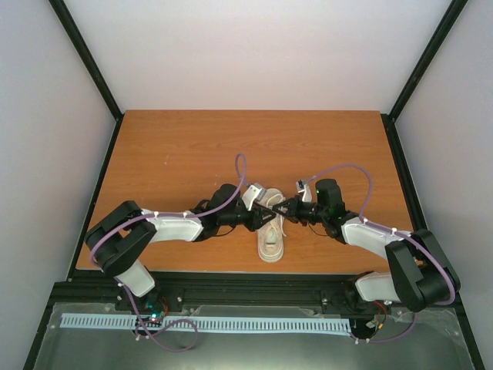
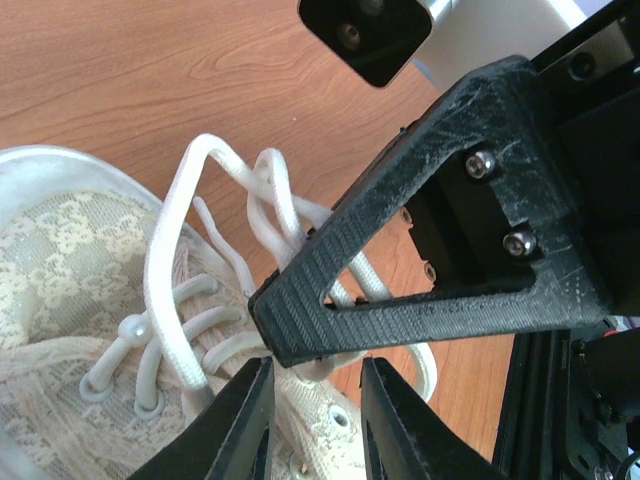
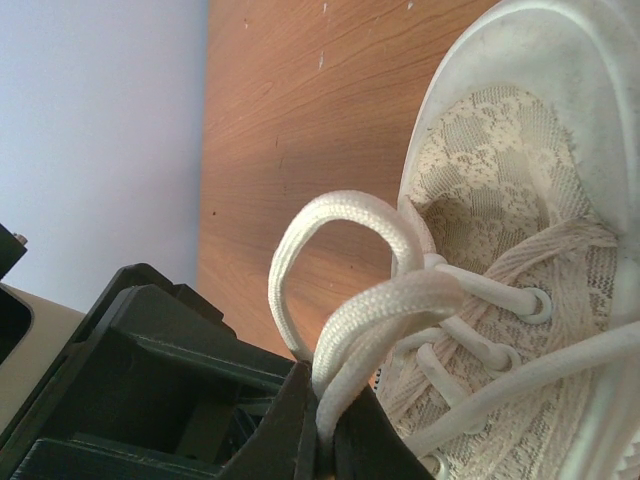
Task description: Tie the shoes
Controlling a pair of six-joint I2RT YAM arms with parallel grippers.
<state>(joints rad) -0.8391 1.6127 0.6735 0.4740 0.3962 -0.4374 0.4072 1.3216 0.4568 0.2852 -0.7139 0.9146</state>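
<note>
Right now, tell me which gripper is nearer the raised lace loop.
Right. The right gripper pinches the loop's base; the left gripper is beside it, above the eyelets.

We are losing part of the shoe [image 3: 500, 180] past the edge of each wrist view; the right gripper [image 3: 322, 405] is perhaps hiding the laces' [image 3: 380, 305] ends.

The brown wooden table [image 1: 192, 146] carries a single cream sneaker [image 1: 271, 240], lying near its front edge.
</note>
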